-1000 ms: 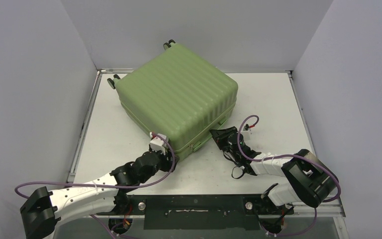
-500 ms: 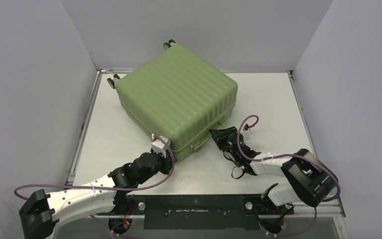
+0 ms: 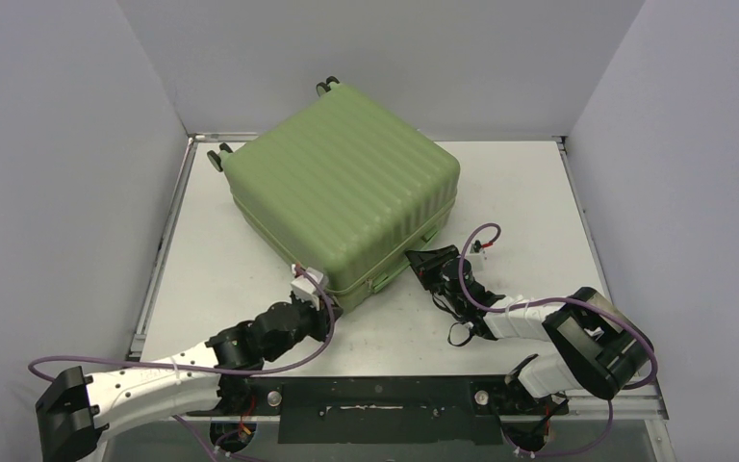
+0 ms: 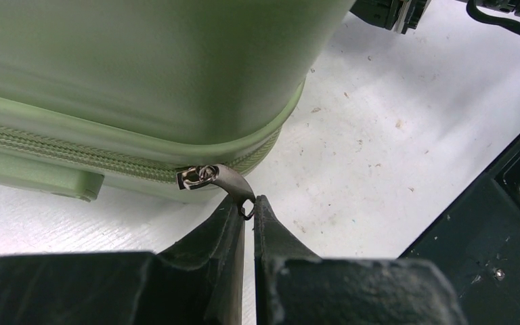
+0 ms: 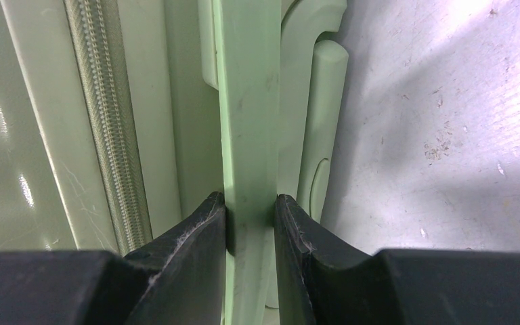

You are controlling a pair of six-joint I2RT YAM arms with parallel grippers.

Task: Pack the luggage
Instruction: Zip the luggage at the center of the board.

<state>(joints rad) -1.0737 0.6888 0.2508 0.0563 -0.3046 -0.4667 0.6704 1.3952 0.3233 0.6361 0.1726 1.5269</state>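
Note:
The luggage (image 3: pixel 346 183), a light-green ribbed suitcase, lies flat with its lid down in the middle of the table. At its near corner my left gripper (image 3: pixel 314 292) is shut on the metal zipper pull (image 4: pixel 211 175), pinching the small ring at its end between the fingertips (image 4: pixel 235 215). The pull hangs from the zipper track (image 4: pixel 74 145) at the rounded corner. On the near right side my right gripper (image 3: pixel 423 262) is shut on the suitcase's green side handle (image 5: pixel 247 101), one pad (image 5: pixel 206 220) on each side of the bar.
Black wheels (image 3: pixel 219 157) stick out at the suitcase's far left end. Grey walls enclose the white table (image 3: pixel 539 192) on three sides. A black rail (image 3: pixel 375 399) runs along the near edge. Purple cables (image 3: pixel 486 241) loop off both arms.
My left gripper's jaws have closed onto the zipper pull, and the left arm has shifted slightly toward the near edge. The right arm and the suitcase have not moved.

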